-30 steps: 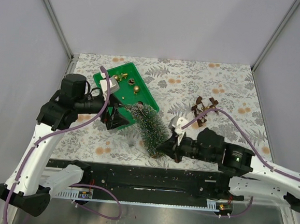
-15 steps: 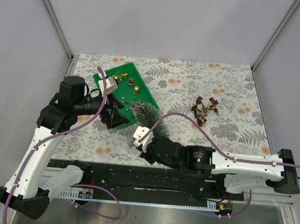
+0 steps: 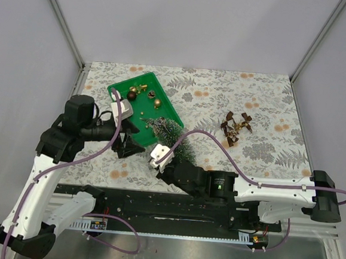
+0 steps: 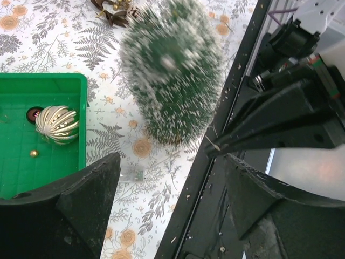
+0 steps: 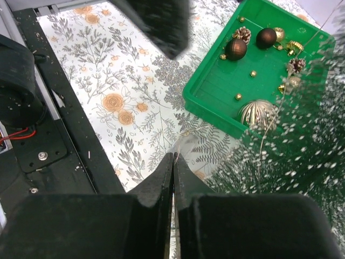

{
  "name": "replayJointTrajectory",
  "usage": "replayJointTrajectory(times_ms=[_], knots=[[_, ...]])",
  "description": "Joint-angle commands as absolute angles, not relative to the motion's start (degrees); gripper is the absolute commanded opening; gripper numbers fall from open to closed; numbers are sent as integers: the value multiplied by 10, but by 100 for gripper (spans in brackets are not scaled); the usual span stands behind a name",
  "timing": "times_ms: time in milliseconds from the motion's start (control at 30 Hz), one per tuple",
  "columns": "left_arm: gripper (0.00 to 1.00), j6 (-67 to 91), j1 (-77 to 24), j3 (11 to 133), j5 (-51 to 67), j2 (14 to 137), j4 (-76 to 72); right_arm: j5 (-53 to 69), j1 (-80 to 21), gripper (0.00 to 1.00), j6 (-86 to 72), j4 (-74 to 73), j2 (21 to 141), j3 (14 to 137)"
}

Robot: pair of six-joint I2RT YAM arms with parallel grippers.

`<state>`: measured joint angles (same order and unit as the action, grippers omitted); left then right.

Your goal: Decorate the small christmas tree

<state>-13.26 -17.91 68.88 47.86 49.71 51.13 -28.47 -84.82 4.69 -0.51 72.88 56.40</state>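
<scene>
Apparently the small christmas tree (image 3: 169,135) leans, tip pointing far-left.

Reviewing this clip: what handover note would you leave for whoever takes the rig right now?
Left gripper: open, empty, over the table by the small christmas tree.
Right gripper: shut, raised by the tree; a thin thread passes its tips, pinched or not I cannot tell.
Tree: on the table beside the green tray; no ornament visible on it.
Ribbed ball and smaller ornaments lie in the tray.
Done: none hung. Left: hang ornaments.
</scene>
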Motion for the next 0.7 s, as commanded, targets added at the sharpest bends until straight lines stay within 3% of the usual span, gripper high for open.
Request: replayJointTrajectory(times_ms=[0, 333, 667], knots=[[82, -213, -181, 703, 502, 468, 584, -289, -853, 5, 47, 41, 693, 542], [85, -143, -183, 611, 609, 468, 535, -265, -853, 5, 58, 85, 683, 518], [86, 89, -184, 531, 606, 446, 283, -245, -853, 4, 58, 105, 693, 520]])
